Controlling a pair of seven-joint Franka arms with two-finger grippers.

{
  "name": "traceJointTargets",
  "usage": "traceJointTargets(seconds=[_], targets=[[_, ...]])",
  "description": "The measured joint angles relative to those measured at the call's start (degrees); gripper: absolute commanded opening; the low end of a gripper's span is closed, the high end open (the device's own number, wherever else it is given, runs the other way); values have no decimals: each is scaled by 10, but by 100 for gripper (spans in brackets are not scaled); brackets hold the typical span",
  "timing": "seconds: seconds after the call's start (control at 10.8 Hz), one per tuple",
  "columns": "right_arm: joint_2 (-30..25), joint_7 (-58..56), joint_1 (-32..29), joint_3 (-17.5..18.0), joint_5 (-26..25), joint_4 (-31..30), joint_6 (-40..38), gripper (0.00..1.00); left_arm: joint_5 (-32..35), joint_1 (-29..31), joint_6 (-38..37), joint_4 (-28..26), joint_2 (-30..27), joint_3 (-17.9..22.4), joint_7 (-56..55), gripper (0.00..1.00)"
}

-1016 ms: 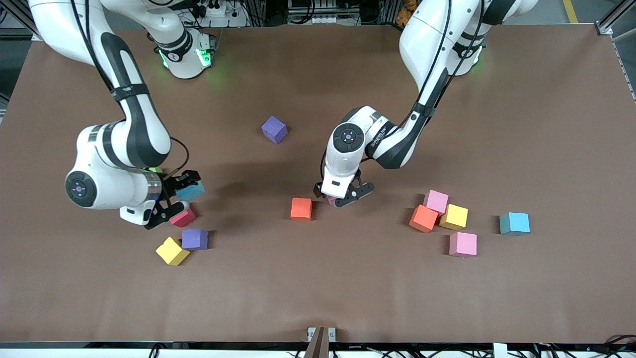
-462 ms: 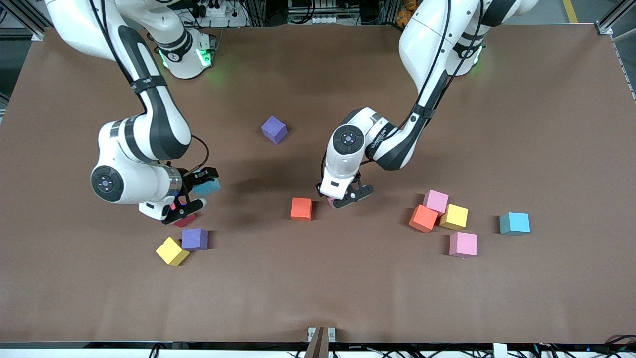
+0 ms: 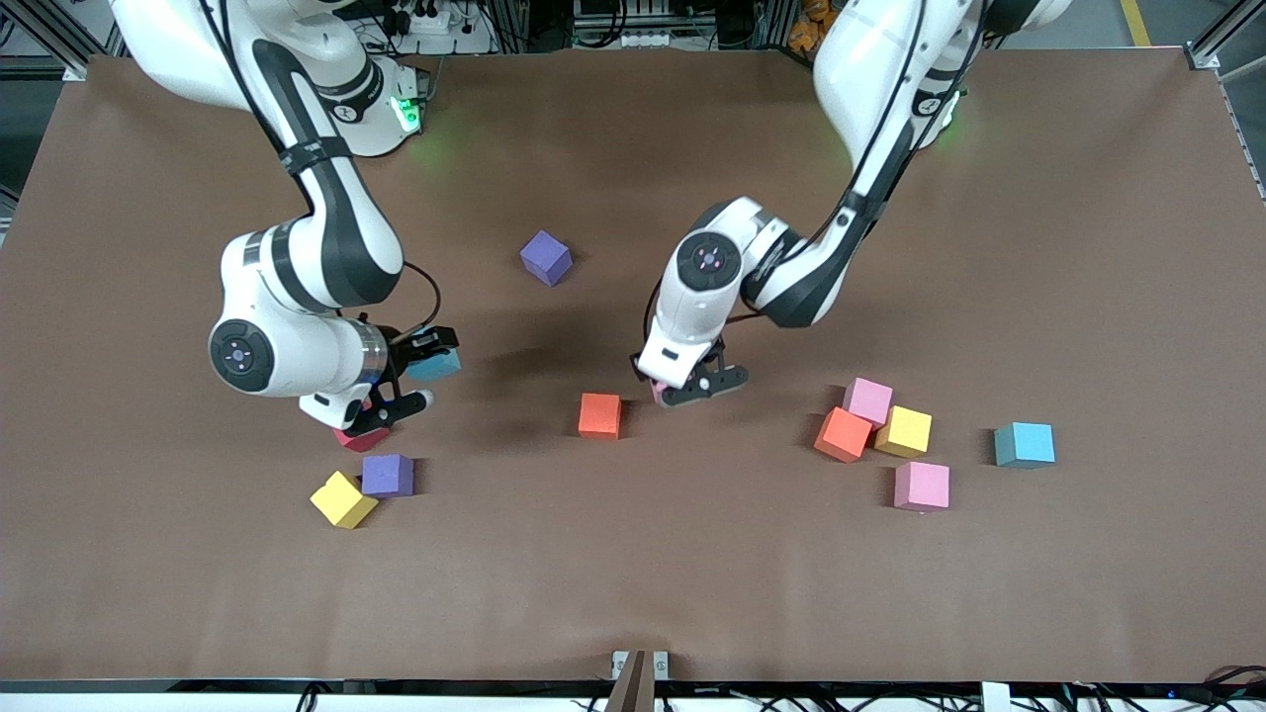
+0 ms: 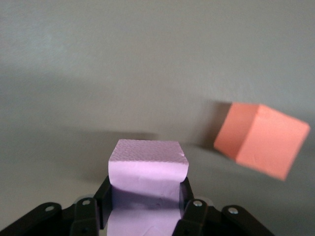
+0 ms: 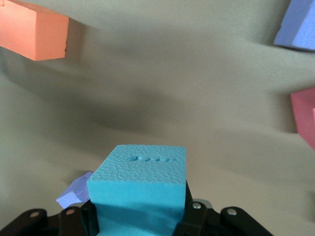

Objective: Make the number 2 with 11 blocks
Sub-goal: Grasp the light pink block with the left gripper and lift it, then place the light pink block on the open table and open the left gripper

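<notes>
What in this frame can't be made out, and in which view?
- Red block, front view: mostly covered by the right gripper.
- Pink block, front view: nearly all hidden by the left gripper; in the left wrist view its lower part is cut off.
- Blue block, right wrist view: its base is cut off.

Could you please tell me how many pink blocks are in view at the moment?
3. One pink block touches the orange and yellow ones toward the left arm's end; another lies alone, nearer the front camera; a third sits between the left gripper's fingers. None seems hidden.
</notes>
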Motion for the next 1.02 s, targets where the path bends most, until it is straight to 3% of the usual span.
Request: traceJointTargets(seconds=[0.37,0.65,1.02], targets=[[-5,47,28,0,0,0,6,29,0,3,-27,-136,-117,-81,3,59],[-5,49,31,0,1,-1,8,29,0,-3,-26,-193,-123,-127,-21,59],[-5,49,32,0,10,-7,12,30,0,-51,39,-225,-103,-136,-102,59]])
